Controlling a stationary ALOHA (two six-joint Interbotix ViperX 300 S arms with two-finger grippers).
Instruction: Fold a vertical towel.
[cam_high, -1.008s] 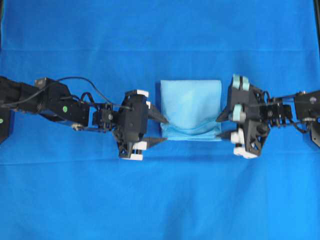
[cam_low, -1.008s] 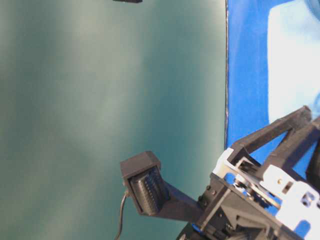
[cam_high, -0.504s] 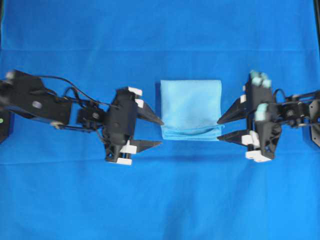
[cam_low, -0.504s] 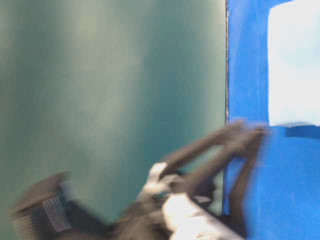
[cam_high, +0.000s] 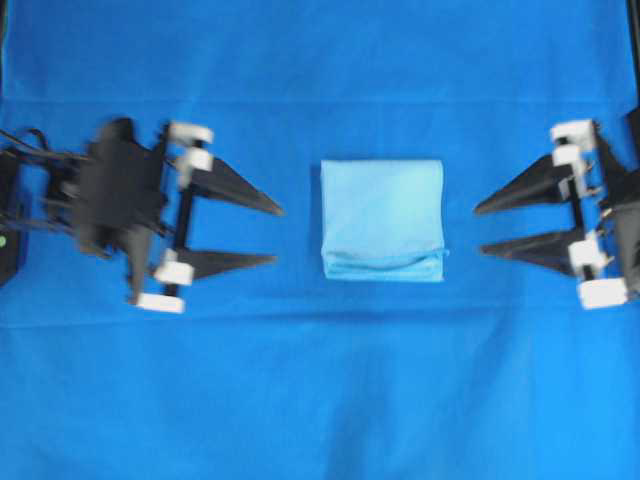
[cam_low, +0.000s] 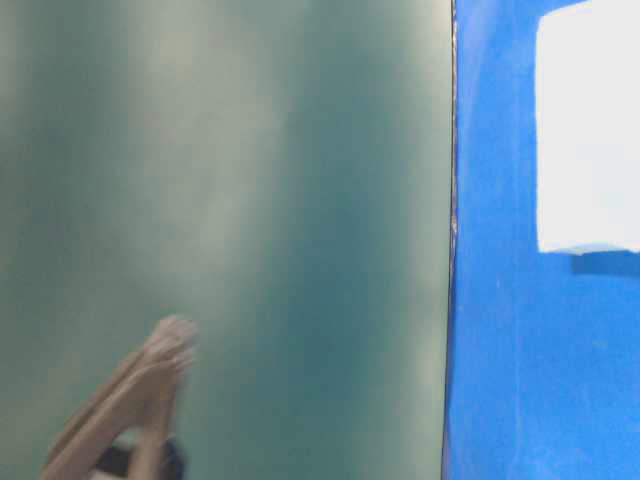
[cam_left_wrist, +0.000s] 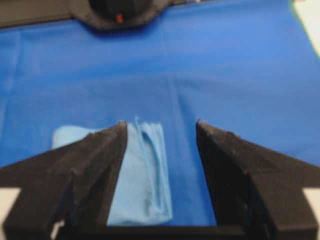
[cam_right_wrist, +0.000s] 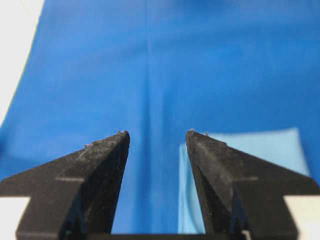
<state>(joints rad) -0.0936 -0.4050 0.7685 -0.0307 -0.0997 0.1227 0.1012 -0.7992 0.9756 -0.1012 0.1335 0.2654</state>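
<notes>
The towel (cam_high: 383, 219) lies folded into a small light blue rectangle at the middle of the surface, its layered edges along the near side. It shows white at the right edge of the table-level view (cam_low: 588, 125). My left gripper (cam_high: 277, 236) stands open to its left, well apart from it, empty. My right gripper (cam_high: 478, 230) stands open to the right, also apart and empty. In the left wrist view the towel (cam_left_wrist: 145, 175) lies beyond my open left gripper (cam_left_wrist: 159, 124); in the right wrist view the towel (cam_right_wrist: 272, 146) shows behind the right finger of my gripper (cam_right_wrist: 157, 133).
A dark royal-blue cloth (cam_high: 320, 390) covers the whole surface. A green wall (cam_low: 220, 200) fills the left of the table-level view, with a blurred arm part (cam_low: 130, 410) low in it. The arms' bases sit at the left and right edges.
Both grippers have let go of the towel's near corners and drawn back outward, left to the left, right to the right. The towel now lies flat and folded.
</notes>
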